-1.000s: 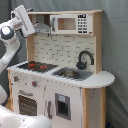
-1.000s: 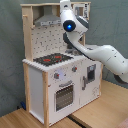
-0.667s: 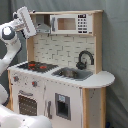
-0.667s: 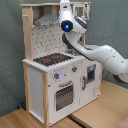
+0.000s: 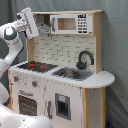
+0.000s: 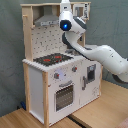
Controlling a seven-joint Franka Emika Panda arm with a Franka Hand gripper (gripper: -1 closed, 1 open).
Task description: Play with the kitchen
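First exterior view: we see the gripper [image 5: 28,23] at ten o'clock of the kitchen [image 5: 60,80], above the hob [image 5: 36,65].
Fingers: we cannot tell.

The kitchen [image 5: 65,85] looks matt white-painted light wood.

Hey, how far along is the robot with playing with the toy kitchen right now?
Nothing on the kitchen looks altered: the oven door is shut and the hob and sink look untouched. In hand: the end effector is raised beside the top of the kitchen, at the first exterior view's left, by the hood. Left: any actual handling of doors, knobs or the faucet.
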